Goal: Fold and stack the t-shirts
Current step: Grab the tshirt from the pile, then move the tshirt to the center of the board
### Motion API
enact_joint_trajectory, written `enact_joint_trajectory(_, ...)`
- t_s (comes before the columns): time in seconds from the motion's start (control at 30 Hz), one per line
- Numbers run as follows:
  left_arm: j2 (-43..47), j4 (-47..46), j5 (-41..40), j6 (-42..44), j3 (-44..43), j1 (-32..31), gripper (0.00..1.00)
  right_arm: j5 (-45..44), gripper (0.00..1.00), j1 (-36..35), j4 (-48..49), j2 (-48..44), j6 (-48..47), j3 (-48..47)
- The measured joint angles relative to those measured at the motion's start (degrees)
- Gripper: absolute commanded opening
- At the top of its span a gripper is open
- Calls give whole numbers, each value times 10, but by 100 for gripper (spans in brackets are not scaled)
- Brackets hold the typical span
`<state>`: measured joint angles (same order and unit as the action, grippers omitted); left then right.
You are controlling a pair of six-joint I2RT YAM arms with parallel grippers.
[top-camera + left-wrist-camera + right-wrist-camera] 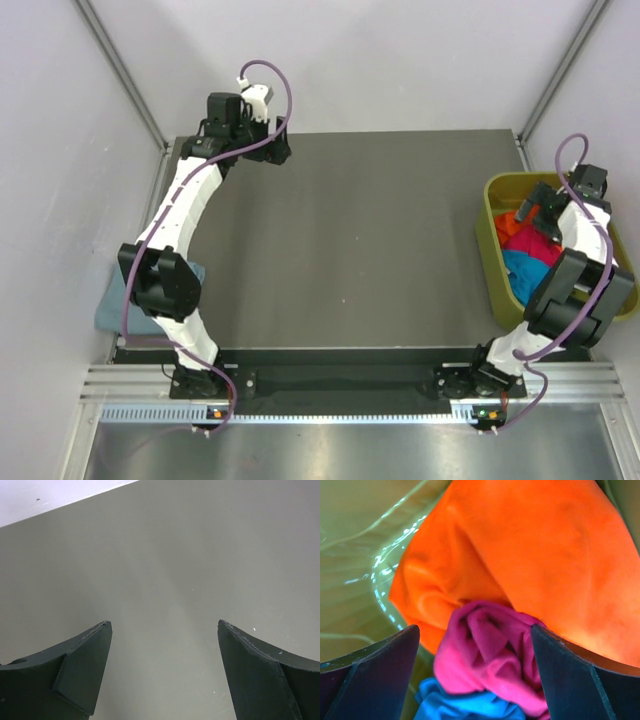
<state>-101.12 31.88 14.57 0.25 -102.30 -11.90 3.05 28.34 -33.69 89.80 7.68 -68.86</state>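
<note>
My right jaws hang wide over the crimson t-shirt [485, 652]; closing, I may also snag the orange t-shirt [545, 555] beyond; left jaws wide, empty.

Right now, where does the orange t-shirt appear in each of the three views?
Top external: orange t-shirt at the right edge, in the far part of the olive-green bin.
Left wrist: not in it.
Right wrist: fills the upper centre and right, just above the crimson t-shirt.
Shared landmark: the bin's wall, at left in the right wrist view.
</note>
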Motion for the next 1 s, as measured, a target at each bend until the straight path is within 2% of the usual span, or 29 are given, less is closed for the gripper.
enact_joint_trajectory(0.1,-2,0,-3,3,-5,-3,91,-2,87,5,4,18,1,-6)
enact_joint_trajectory(0.23,-5,0,-5,7,-10,-7,91,-2,41,8,4,25,0,-6)
enact_joint_trajectory(0.27,-6,0,-6,8,-10,-8,91,1,23,9,4,25,0,-6)
enact_joint_trajectory(0.33,-8,0,-7,10,-11,-10,91,5,12,9,4,25,1,-6)
enact_joint_trajectory(0.37,-10,0,-7,10,-11,-11,91,7,4,9,3,25,3,-6)
enact_joint_trajectory(0.43,-12,0,-7,10,-12,-13,91,11,0,10,0,24,4,-7)
enact_joint_trajectory(0.53,-18,0,-7,10,-15,-16,91,18,0,10,-13,21,5,-20)
enact_joint_trajectory(0.67,-24,0,-16,9,-20,-19,99,31,0,4,-34,-2,3,-52)
enact_joint_trajectory(0.73,-28,1,-22,7,-29,-19,99,33,0,-7,-35,-24,-3,-77)
enact_joint_trajectory(1.0,-35,-13,-41,-30,-69,-21,99,58,0,-127,61,-141,-31,-179)
